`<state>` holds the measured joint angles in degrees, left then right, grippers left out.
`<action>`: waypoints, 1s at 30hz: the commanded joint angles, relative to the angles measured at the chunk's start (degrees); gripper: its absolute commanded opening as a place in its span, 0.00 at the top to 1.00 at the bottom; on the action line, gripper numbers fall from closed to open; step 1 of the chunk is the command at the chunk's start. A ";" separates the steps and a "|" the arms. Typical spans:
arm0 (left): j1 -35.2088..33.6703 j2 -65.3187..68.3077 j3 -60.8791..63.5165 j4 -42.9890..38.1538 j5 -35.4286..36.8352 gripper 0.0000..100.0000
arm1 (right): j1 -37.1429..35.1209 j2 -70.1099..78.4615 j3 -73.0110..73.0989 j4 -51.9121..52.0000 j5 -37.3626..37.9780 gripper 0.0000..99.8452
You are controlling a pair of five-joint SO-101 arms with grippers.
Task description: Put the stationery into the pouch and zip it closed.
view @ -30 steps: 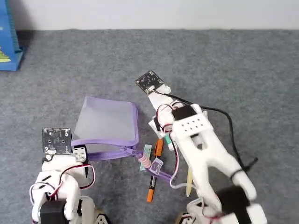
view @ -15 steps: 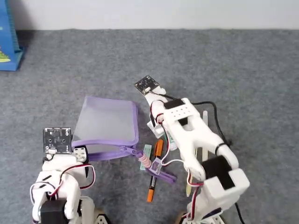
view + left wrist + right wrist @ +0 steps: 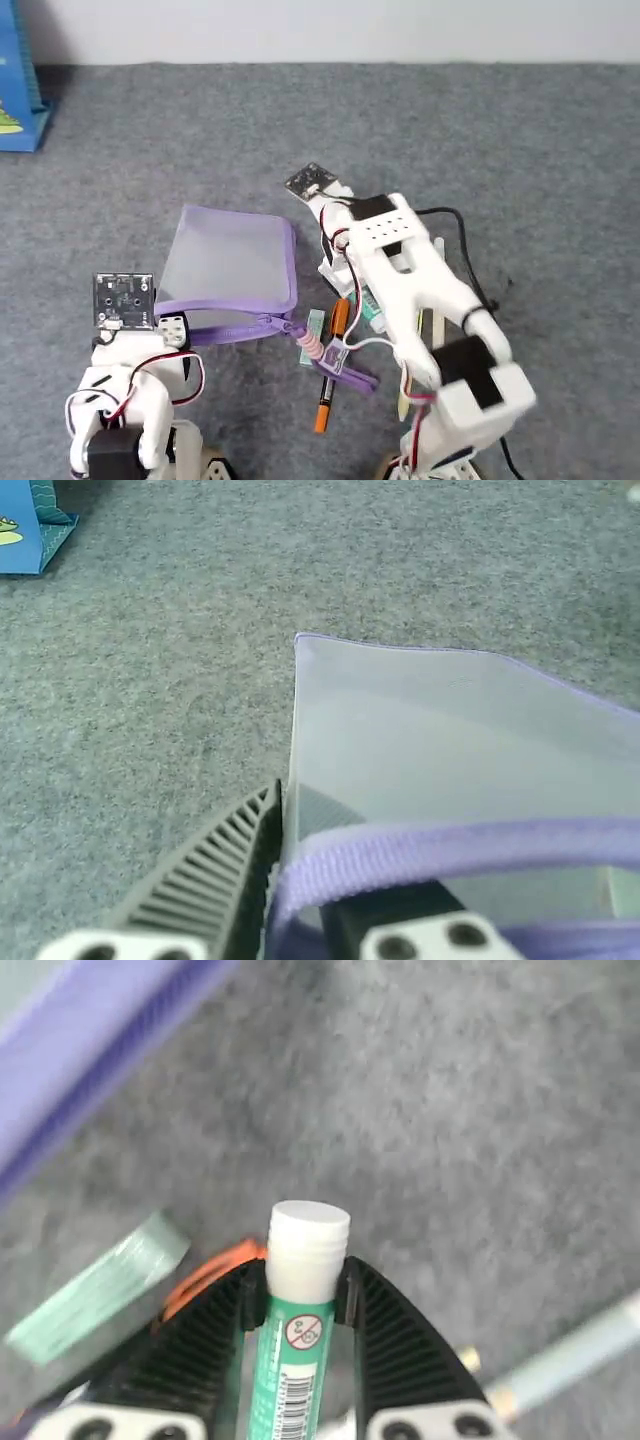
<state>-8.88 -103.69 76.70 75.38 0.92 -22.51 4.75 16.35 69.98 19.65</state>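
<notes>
Right pincer [image 3: 303, 1278] was clamped on a green glue stick [image 3: 307, 1235], both jaws pressed against its body just below the white ribbed cap, which stuck out past the fingertips. Under that pincer on the grey worktop [image 3: 500, 150] lay an orange marker [image 3: 210, 1270], and just beside the marker, toward the pouch [image 3: 230, 265], a mint-green flat piece [image 3: 95, 1290]. On the pincer's other side lay a pale pen [image 3: 575, 1355], apart from the glue stick.

Left pincer [image 3: 300, 870] was pinching the pouch by its purple zip band at a near corner, one ribbed jaw outside the band and the other inside the mouth. From this grip the clear pouch with purple trim stretched away over the worktop. Its open end pointed toward the worktop's near side. A blue box [image 3: 25, 525] stood well beyond the left pincer, at the worktop's far side.
</notes>
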 commanded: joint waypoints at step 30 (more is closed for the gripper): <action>6.51 47.38 -41.19 10.02 3.43 0.99 | -13.67 -72.48 10.64 -7.08 -29.98 0.99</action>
<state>-2.81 -58.33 38.46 85.41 3.65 -35.16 -62.51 22.15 72.35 -7.96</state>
